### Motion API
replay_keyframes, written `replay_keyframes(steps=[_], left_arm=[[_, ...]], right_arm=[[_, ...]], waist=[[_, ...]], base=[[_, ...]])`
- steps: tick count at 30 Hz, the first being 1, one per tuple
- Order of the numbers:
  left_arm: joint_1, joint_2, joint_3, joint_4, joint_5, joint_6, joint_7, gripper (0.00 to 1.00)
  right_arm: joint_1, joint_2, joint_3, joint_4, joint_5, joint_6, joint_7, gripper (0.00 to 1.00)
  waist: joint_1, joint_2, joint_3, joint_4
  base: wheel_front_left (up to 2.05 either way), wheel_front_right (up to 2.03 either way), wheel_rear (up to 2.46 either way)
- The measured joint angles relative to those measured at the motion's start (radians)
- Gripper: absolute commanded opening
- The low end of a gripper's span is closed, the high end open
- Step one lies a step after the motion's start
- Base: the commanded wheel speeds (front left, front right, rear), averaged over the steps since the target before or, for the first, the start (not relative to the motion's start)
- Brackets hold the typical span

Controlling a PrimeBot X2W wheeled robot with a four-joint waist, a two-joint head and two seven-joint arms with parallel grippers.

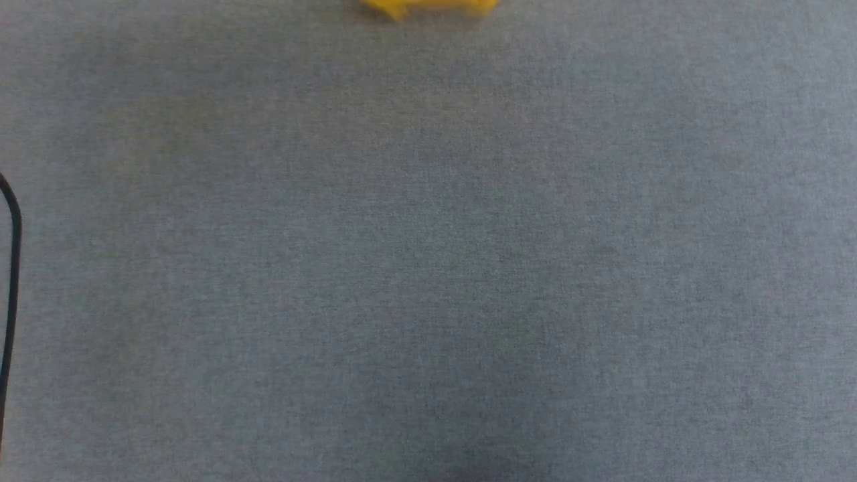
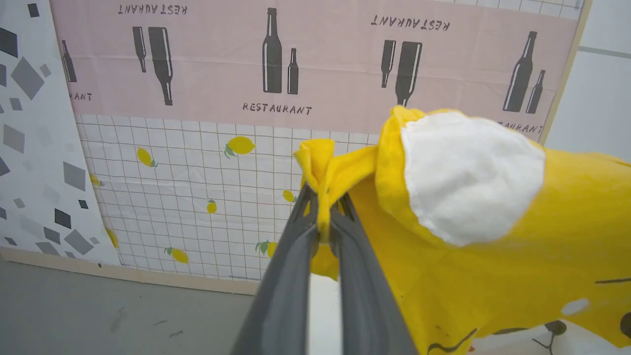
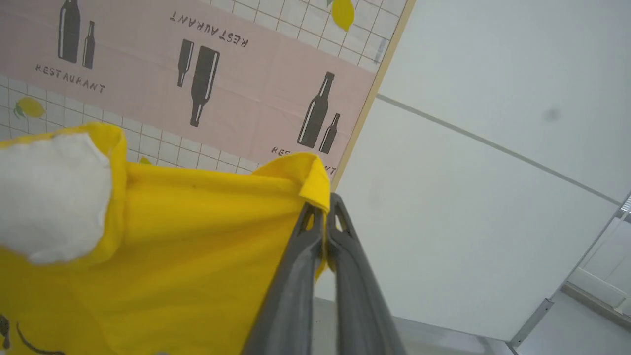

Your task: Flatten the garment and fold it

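Observation:
The garment (image 2: 493,276) is a yellow T-shirt with a white patch and black lines, held up in the air between my two grippers. In the left wrist view my left gripper (image 2: 324,202) is shut on a bunched yellow edge of it. In the right wrist view my right gripper (image 3: 325,209) is shut on another yellow edge, with the garment (image 3: 172,256) spreading to the left of the fingers. In the head view a small strip of the garment (image 1: 428,7) shows at the top edge, above the grey table (image 1: 428,268).
A black cable (image 1: 12,281) curves along the left edge of the head view. Behind the garment stands a wall panel with bottle and lemon prints (image 2: 197,98), and a plain white wall (image 3: 468,148) lies to its right.

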Motion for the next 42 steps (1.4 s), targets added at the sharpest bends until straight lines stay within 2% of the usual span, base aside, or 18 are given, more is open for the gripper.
replay_keyframes(steps=[3, 7, 13, 21, 24, 27, 31, 36, 38, 42], left_arm=[[-0.067, -0.012, 0.008, 0.032, 0.007, -0.001, -0.055, 0.00], [-0.108, -0.023, -0.001, 0.085, 0.018, -0.026, -0.113, 0.00], [-0.058, -0.028, -0.058, 0.179, 0.044, -0.073, -0.132, 0.00], [0.186, -0.020, -0.124, 0.257, 0.024, -0.157, -0.102, 0.00], [0.314, -0.014, -0.133, 0.239, -0.015, -0.174, -0.093, 0.00], [0.486, -0.012, -0.140, 0.182, -0.059, -0.178, -0.073, 0.00], [0.705, -0.012, -0.142, 0.083, -0.130, -0.173, -0.034, 0.00], [0.986, -0.010, -0.137, -0.079, -0.214, -0.111, 0.028, 0.00], [1.072, -0.007, -0.137, -0.130, -0.230, -0.078, 0.045, 0.00], [1.222, 0.010, -0.139, -0.207, -0.252, -0.018, 0.079, 0.00]], right_arm=[[-0.081, 0.010, 0.003, 0.035, -0.035, 0.000, -0.061, 0.00], [-0.135, 0.017, -0.003, 0.093, -0.062, 0.000, -0.125, 0.00], [-0.089, 0.008, 0.008, 0.185, -0.060, 0.000, -0.186, 0.00], [0.193, -0.022, 0.070, 0.272, 0.082, 0.000, -0.239, 0.00], [0.323, -0.039, 0.102, 0.259, 0.171, 0.000, -0.234, 0.00], [0.494, -0.070, 0.129, 0.195, 0.267, 0.000, -0.195, 0.00], [0.729, -0.105, 0.129, 0.069, 0.380, 0.000, -0.117, 0.00], [1.045, -0.129, 0.051, -0.114, 0.473, 0.000, 0.016, 0.00], [1.152, -0.118, 0.005, -0.178, 0.488, 0.000, 0.066, 0.00], [1.355, -0.049, -0.100, -0.299, 0.489, 0.000, 0.177, 0.00]], waist=[[0.0000, 0.0000, 0.022, -0.012], [0.0000, 0.0000, 0.045, -0.022], [0.0001, 0.0000, 0.046, -0.022], [0.0000, 0.0000, -0.005, -0.015], [0.0000, 0.0000, -0.040, -0.012], [-0.0001, 0.0000, -0.087, -0.009], [-0.0002, 0.0000, -0.149, -0.004], [-0.0002, 0.0000, -0.232, 0.002], [-0.0002, 0.0000, -0.260, 0.004], [-0.0002, 0.0000, -0.312, 0.010]], base=[[0.00, 0.00, 0.00], [0.00, 0.00, 0.00], [0.00, 0.00, 0.00], [0.00, 0.00, 0.00], [0.00, 0.00, 0.00], [0.00, 0.00, 0.00], [0.00, 0.00, 0.00], [0.00, 0.00, 0.00], [0.00, 0.00, 0.00], [0.00, 0.00, 0.00]])
